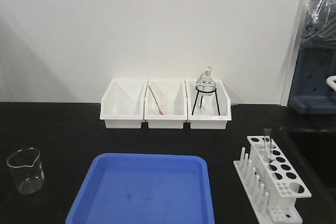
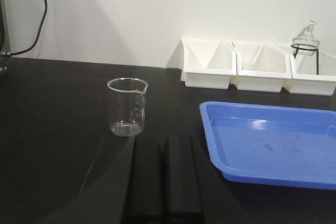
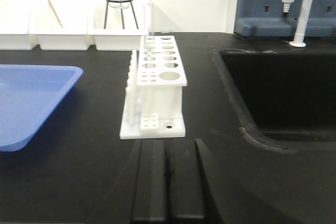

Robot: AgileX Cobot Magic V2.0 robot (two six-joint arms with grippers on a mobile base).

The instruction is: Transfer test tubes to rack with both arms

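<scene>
- On black bench, 4 o'clock: rack (image 1: 273,178), 1 test tube (image 1: 268,141) upright in far hole.
- 9 o'clock: beaker (image 1: 24,170), beside blue tray (image 1: 142,192).
- Left gripper (image 2: 164,174): fingers pressed together, grasping nothing.
- Right gripper (image 3: 168,179): likewise clenched, bare.

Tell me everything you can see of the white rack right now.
The rack is white plastic, standing upright on the black counter right of the blue tray. Its top plate has two rows of round holes, with upright pegs along the tray side. One clear test tube stands in a hole near the far end. No tool touches it.
</scene>
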